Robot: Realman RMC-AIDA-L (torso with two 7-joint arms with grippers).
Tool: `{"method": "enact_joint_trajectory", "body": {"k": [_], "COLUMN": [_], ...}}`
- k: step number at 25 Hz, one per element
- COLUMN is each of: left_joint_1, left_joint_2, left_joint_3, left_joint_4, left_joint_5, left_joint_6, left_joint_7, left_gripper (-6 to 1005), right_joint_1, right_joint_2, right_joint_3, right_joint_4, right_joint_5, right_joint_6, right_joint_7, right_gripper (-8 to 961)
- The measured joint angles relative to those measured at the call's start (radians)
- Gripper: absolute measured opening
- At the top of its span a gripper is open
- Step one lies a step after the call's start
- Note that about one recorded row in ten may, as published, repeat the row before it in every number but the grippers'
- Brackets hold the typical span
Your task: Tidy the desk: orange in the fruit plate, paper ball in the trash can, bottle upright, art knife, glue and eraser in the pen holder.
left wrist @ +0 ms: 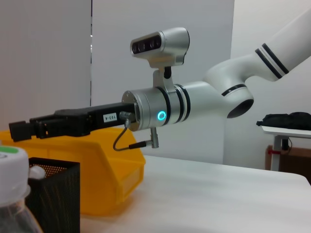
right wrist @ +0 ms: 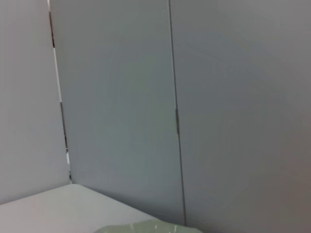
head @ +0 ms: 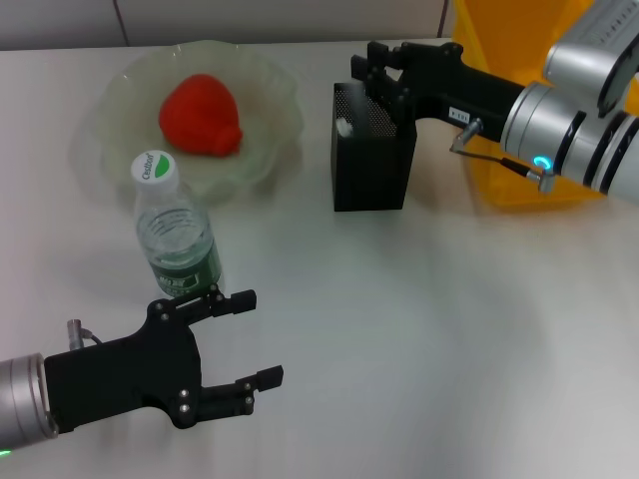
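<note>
Two grippers face you: the left gripper (head: 250, 337), spread wide and empty, sits just beside the upright bottle (head: 176, 236); the right gripper (head: 371, 70) hovers over the pen holder (head: 371, 150), fingers unreadable. Your head and left wrist views reveal the yellow bin's (left wrist: 104, 165) side.

Even, soft overhead light; the white tabletop (head: 419, 329) reads bright, near washed out. Faint diffuse shadows lie beside the pen holder (head: 371, 150) and bottle (head: 177, 235). Bottle cap (left wrist: 12, 165) close to the left wrist camera is blurred. Right wrist view flat, grey, low contrast.
</note>
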Motion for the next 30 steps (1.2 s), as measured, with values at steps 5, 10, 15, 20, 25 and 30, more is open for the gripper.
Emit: {"method": "enact_joint_trajectory", "body": {"k": [5,10,15,20,25,30], "left_joint_1": [0.0,0.0,0.017,0.018,0.016,0.011], "left_joint_2": [0.0,0.0,0.004,0.014,0.024,0.025], "left_joint_3": [-0.001,-0.006,-0.008,-0.008,-0.001,-0.006], "left_joint_4": [0.0,0.0,0.011,0.013,0.014,0.015], "left_joint_5": [0.0,0.0,0.0,0.0,0.003,0.052], "left_joint_6": [0.003,0.021,0.044,0.082,0.096,0.102], "left_joint_7": [0.0,0.0,0.0,0.0,-0.009,-0.011], "left_gripper": [814,815,814,815,815,814], "right_joint_1": [-0.022,-0.123,-0.36,-0.477,-0.481,-0.464], "right_joint_2": [0.0,-0.001,-0.021,-0.061,-0.084,-0.049], "right_joint_3": [-0.002,0.013,-0.004,-0.055,-0.052,-0.054], "right_joint_4": [0.004,-0.06,-0.29,-0.462,-0.475,-0.484], "right_joint_5": [-0.006,0.026,0.053,-0.127,-0.372,-0.48], "right_joint_6": [-0.026,-0.17,-0.403,-0.613,-0.881,-0.891], "right_joint_7": [-0.001,0.009,0.176,0.252,0.24,0.24], "right_gripper": [207,251,403,629,751,774]}}
